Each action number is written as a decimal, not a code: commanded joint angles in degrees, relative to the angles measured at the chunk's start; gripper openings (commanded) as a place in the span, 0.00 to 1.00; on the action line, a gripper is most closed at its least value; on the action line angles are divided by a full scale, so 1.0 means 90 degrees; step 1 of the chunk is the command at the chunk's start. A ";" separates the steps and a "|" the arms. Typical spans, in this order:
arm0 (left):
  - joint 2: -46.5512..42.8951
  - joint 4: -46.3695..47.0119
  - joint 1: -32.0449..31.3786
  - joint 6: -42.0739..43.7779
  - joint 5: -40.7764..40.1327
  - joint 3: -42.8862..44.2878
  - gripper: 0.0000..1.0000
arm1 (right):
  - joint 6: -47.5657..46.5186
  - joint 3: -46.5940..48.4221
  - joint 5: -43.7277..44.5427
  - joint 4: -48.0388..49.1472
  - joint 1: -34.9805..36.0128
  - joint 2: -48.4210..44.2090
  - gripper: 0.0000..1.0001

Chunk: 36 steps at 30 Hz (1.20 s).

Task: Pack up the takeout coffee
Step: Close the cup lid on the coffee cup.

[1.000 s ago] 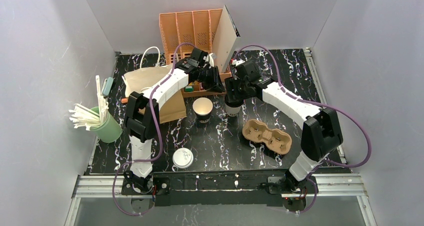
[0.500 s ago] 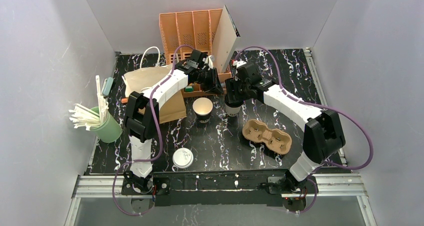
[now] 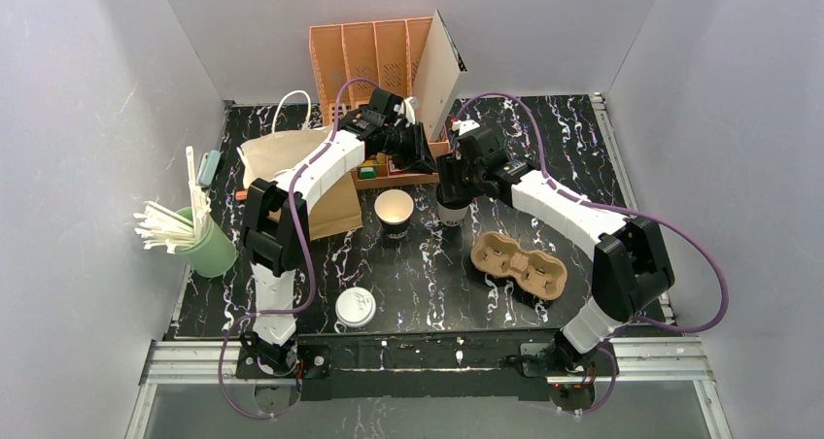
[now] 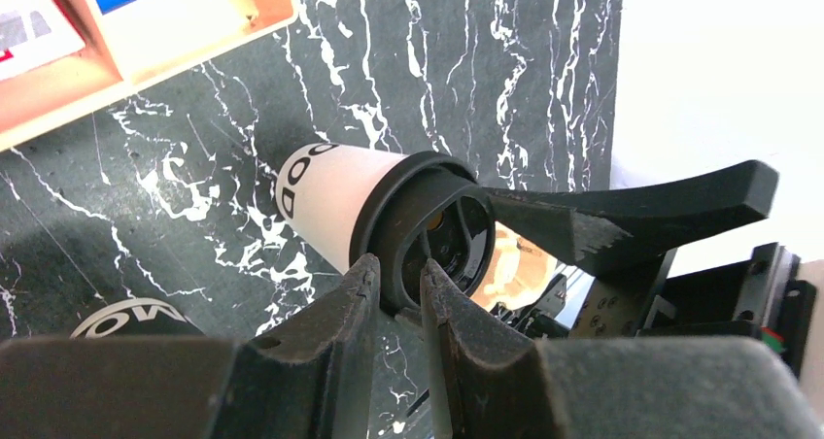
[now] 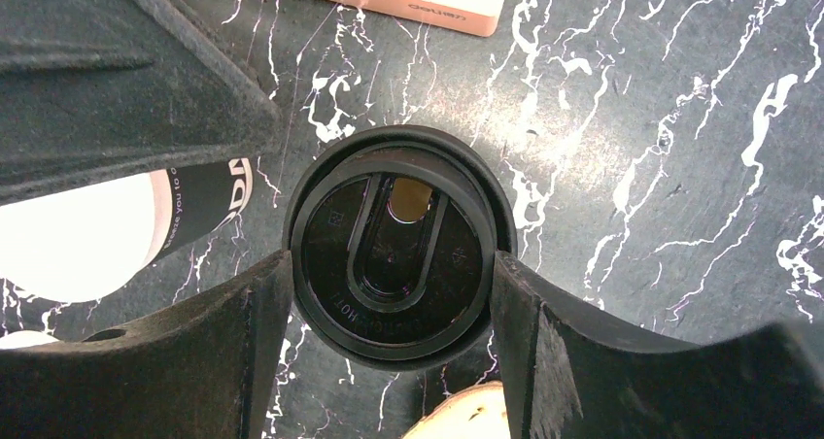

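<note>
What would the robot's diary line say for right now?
right fingers: clamping black lid | black lid: on white cup | left fingers: nearly shut, near lid rim | cardboard carrier: empty, cup not packed

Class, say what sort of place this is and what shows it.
Likely a robot test booth staged as a coffee counter: brown moulded-pulp cup carrier, green cup of white straws, white paper cup with black plastic lid.
</note>
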 commanded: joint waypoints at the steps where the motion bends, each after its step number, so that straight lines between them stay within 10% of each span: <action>1: 0.0034 -0.0010 0.0004 0.0022 0.0176 0.0307 0.22 | -0.0076 -0.0521 0.0437 -0.1947 0.0056 0.0640 0.51; 23: 0.0237 0.0369 0.0001 -0.0058 0.0644 0.0206 0.31 | -0.0176 -0.0530 0.0118 -0.1950 0.0058 0.0572 0.51; 36: -0.1994 0.0126 0.0141 -0.0272 -0.0963 -0.1509 0.30 | 0.0312 0.0207 0.0132 -0.2242 0.0045 0.1044 0.52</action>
